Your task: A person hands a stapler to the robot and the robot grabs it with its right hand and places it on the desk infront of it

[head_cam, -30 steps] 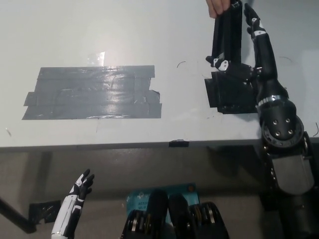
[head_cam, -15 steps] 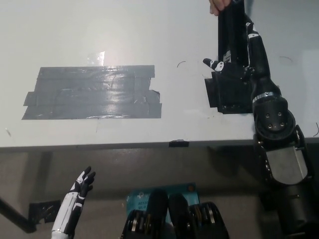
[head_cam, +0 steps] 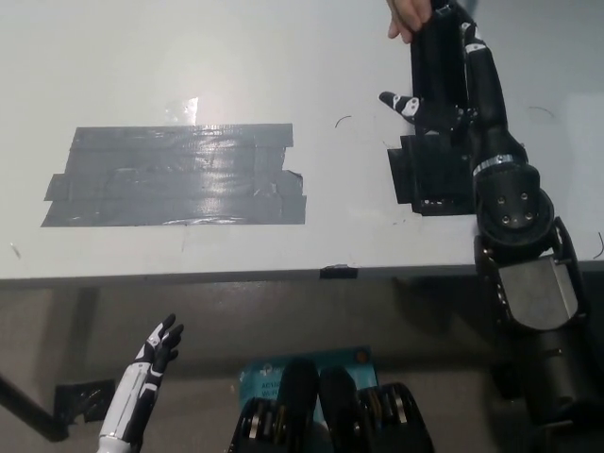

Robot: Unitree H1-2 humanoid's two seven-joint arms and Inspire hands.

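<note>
- Since a second ago the right hand (head_cam: 451, 90) has slid left across the stapler (head_cam: 438, 66) and closed in on it; the forearm now lies straighter up the table (head_cam: 236, 66). The tape patch (head_cam: 175, 176) and the black block (head_cam: 429, 175) have not shifted.
- The stapler sits at the top right, held up over the table, a person's hand (head_cam: 408, 14) gripping its far end at the picture's edge.
- The right hand's fingers (head_cam: 398, 103) lie open alongside the stapler's lower body, one white-tipped finger poking out to its left. I judge that not yet a grip, though black on black blurs the contact.
- The left hand (head_cam: 151, 363) hangs low at the lower left, below the table edge, fingers spread and empty.
- To do the handover well, I'd want the hold firm before the person lets go, then a pull straight back toward the bare table in front, clear of the black block.
- Hard to make out: where the stapler ends and the hand begins, and what the black block is. The person is cut off above the knuckles.
</note>
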